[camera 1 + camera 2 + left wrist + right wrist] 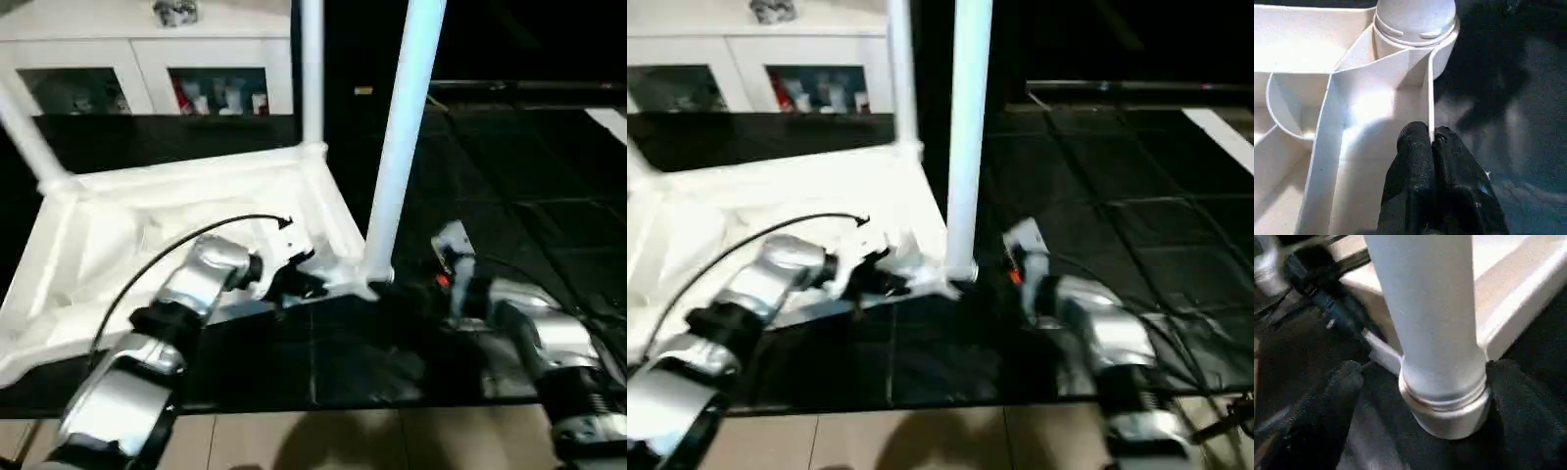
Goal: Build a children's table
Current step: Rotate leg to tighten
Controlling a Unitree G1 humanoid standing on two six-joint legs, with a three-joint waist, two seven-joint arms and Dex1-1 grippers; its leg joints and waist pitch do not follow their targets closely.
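Item: children's table (176,235), white plastic, lying upside down on a black-covered work table (509,176), underside facing up.

Top: rectangular, with thin raised ribs dividing the underside into shallow compartments, 1 curved rib among them in the left wrist view. A thin outer wall runs round the edge. Round sockets at the corners.

Legs: 3 in view, long, round, white, standing up out of corner sockets. The nearest leg (400,147) rises from the corner socket (377,279) closest to the robot's right arm and leans slightly; grooved rings circle its base where it meets the socket collar. A second leg (312,73) stands upright at the far corner behind it. A third leg (24,132) slants up from the far corner on the robot's left side of the top.

Left gripper (1432,144): black fingers pressed together, pinching the thin outer wall of the top just beside the nearest leg's socket.

Right gripper (1420,396): black fingers (1327,396) spread wide, 1 on each side of the nearest leg's base, with visible gaps between fingers and leg.

Surroundings: a white cabinet (147,59) with glass-fronted shelves stands behind the table, beyond the far edge of the top. A black cable (176,245) arcs over the left forearm, above the top.
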